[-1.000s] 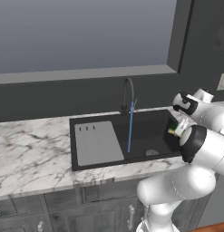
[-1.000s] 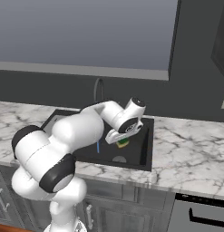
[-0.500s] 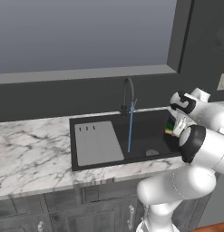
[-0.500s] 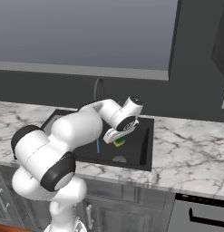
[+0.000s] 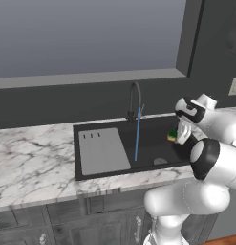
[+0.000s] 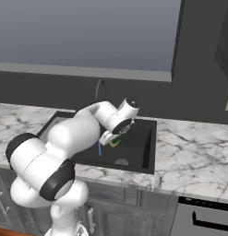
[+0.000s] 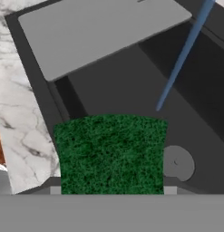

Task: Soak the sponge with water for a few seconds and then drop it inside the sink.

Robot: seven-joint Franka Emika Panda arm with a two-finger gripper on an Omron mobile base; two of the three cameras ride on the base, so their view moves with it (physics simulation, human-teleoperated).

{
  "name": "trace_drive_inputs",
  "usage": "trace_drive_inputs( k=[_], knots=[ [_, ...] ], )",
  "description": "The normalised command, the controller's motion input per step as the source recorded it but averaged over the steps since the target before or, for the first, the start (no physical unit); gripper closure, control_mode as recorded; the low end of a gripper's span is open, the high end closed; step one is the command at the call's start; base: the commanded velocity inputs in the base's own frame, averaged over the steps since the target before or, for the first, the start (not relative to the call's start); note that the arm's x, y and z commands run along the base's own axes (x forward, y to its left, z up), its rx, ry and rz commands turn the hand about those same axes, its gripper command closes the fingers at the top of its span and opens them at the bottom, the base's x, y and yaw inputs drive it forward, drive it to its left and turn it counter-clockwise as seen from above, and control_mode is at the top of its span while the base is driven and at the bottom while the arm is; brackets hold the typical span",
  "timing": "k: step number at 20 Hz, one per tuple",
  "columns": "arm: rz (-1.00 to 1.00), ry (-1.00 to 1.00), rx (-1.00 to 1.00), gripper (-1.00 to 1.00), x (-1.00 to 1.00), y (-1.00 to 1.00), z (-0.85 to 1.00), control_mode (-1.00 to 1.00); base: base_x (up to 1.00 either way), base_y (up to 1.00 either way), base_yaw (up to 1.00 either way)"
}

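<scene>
Sponge (image 5: 173,136) carried slightly leftward toward water (image 5: 137,134), tool (image 5: 179,138) clamped on it, arm bent above sink (image 5: 153,139)

A white marble counter (image 5: 33,158) with grey veins is set above grey cabinet doors (image 5: 67,220). Behind the counter a dark wall (image 5: 52,103) is seen, and above the counter a wide window (image 5: 86,36) in a grey frame.

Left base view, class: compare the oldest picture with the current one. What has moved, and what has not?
The pincer, shut on the small yellow sponge with a dark green top, has carried it left over the black rectangular sink, closer to the thin blue water stream. Not under it yet. Sink, dark arched faucet and stream are unchanged.
</scene>
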Motion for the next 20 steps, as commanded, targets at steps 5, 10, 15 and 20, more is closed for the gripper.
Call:
trace_drive_inputs(
  k=[5, 10, 15, 20],
  knots=[
    [0.05, -0.14, 0.05, 1.00, 0.00, 0.31, -0.03, -1.00, 0.00, 0.00, 0.00],
    [0.05, -0.10, 0.03, 1.00, 0.00, 0.27, 0.00, -1.00, 0.00, 0.00, 0.00],
    [0.03, -0.01, 0.01, 1.00, 0.00, 0.23, 0.00, -1.00, 0.00, 0.00, 0.00],
    [0.01, 0.00, 0.00, 1.00, 0.00, 0.28, 0.00, -1.00, 0.00, 0.00, 0.00]
  ],
)
